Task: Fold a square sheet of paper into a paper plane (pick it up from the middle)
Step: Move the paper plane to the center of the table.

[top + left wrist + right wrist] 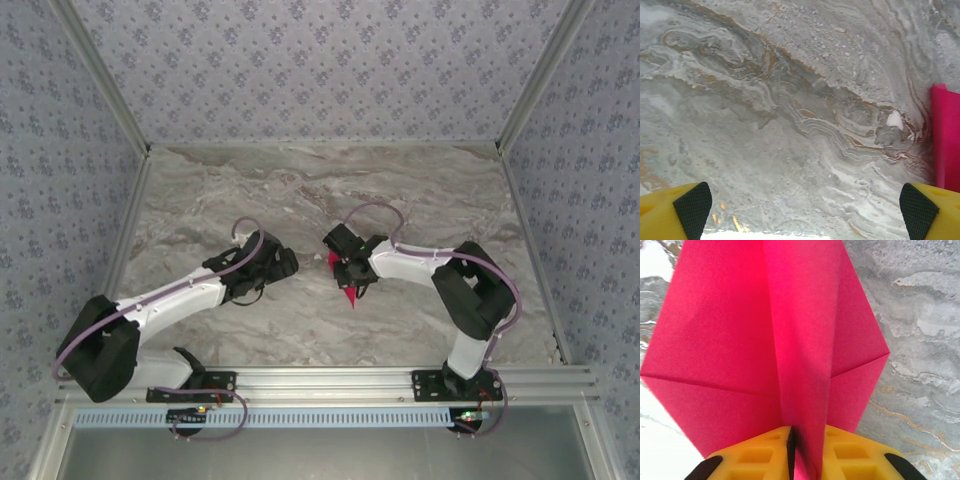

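Pinching the paper plane [790,330] at its centre crease with right fingers [755,457], holding left fingers [660,212] spread above worktop [790,125]. Seemingly late folding; next needs even wing creasing.

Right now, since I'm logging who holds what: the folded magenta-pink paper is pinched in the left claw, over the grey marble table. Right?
Wrong claw: the folded magenta-pink paper is pinched in the right claw, over the grey marble table. The right wrist view shows it shut on the centre fold; the left claw is open.
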You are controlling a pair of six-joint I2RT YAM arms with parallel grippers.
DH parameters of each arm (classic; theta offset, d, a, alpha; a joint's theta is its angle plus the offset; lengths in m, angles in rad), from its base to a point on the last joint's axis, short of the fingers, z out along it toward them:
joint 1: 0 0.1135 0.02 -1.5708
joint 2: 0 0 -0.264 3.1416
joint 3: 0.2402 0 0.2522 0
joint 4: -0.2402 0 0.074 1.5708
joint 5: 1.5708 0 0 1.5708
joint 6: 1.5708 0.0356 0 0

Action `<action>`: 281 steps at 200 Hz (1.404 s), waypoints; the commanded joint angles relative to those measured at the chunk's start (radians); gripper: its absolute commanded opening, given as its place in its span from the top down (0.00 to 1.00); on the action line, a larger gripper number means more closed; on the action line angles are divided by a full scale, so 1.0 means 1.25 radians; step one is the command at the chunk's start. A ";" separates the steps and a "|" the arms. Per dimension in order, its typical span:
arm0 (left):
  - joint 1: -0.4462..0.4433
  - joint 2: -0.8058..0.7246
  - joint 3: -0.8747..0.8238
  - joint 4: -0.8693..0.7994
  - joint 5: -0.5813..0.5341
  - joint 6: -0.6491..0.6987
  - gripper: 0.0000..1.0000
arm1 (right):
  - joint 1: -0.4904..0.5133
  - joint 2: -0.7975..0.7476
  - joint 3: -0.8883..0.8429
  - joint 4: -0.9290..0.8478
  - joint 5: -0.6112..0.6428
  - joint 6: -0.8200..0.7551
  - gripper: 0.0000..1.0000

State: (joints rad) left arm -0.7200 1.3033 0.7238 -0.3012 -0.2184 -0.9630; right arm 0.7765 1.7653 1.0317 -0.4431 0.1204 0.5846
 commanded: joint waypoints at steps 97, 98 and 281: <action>0.006 -0.012 0.014 -0.044 -0.031 -0.004 0.01 | -0.001 -0.009 0.037 -0.029 -0.005 0.029 0.78; 0.007 -0.012 0.014 -0.045 -0.031 -0.004 0.01 | -0.001 -0.010 0.038 -0.030 -0.005 0.029 0.78; 0.007 -0.005 0.022 -0.065 -0.047 -0.002 0.01 | 0.029 0.073 0.088 -0.055 0.021 0.030 0.84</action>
State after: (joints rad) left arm -0.7197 1.3033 0.7242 -0.3439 -0.2512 -0.9630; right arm 0.8104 1.8313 1.1160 -0.4667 0.1184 0.5983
